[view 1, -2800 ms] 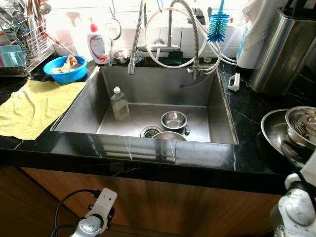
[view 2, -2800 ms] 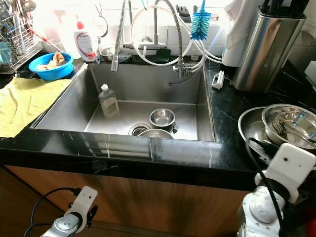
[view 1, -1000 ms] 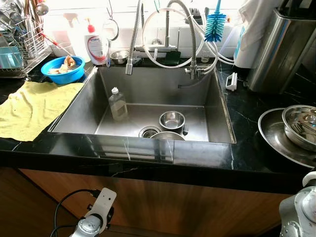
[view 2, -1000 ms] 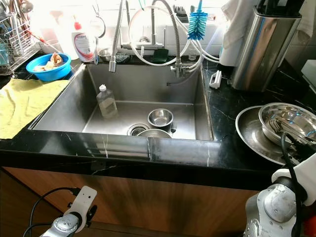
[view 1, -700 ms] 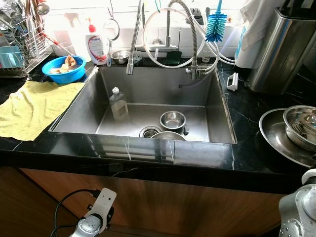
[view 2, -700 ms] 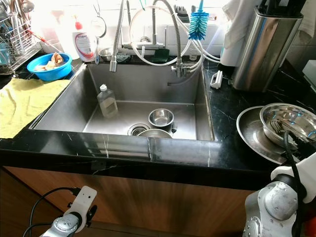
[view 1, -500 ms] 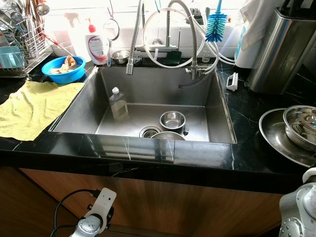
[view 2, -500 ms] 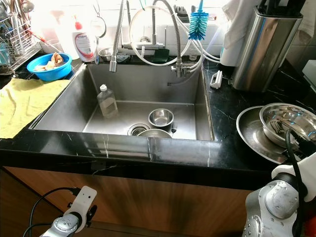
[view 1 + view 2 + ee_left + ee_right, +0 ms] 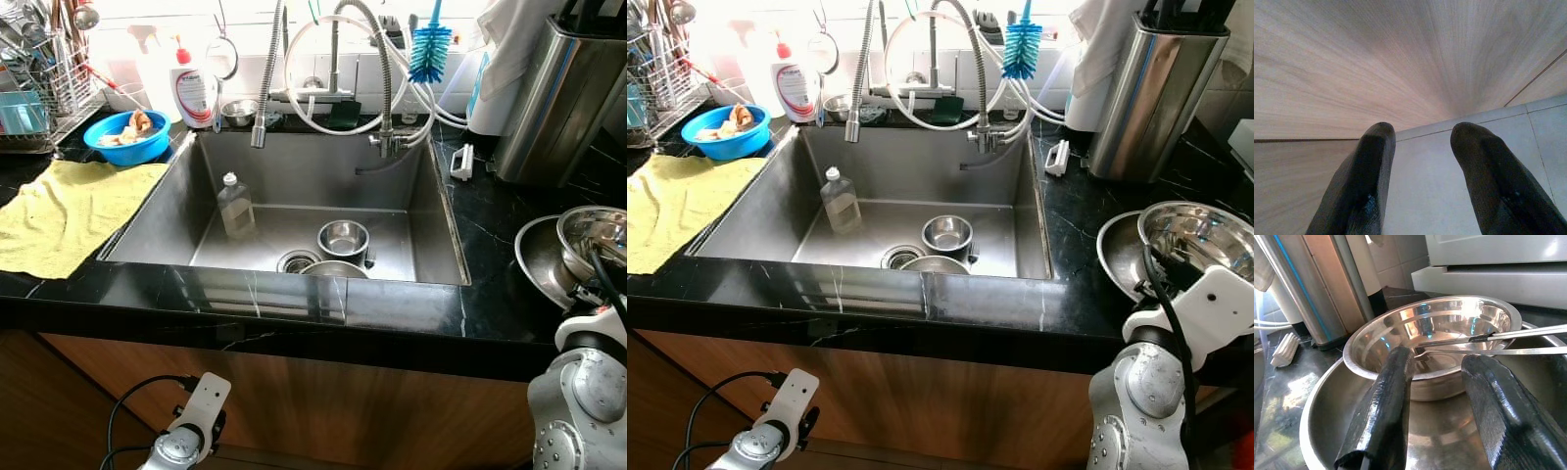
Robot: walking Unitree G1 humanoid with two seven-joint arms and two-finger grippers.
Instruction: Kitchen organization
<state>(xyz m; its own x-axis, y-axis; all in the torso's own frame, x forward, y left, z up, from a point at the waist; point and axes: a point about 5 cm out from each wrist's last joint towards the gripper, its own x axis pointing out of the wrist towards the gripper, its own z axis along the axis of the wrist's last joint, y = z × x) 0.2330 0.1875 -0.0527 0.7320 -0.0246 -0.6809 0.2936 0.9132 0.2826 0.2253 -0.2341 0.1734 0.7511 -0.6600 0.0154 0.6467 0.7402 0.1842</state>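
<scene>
The right gripper (image 9: 1437, 406) is holding its jaws apart, pointing straight at the near rim of the shiny steel mixing bowl (image 9: 1400, 340), which is sitting in a wider steel basin (image 9: 1322, 416) on the black counter (image 9: 1073, 245); thin steel utensils (image 9: 1508, 342) are lying across it, their far ends cut off; the left gripper (image 9: 1422, 181), also parted, is hanging low.
</scene>
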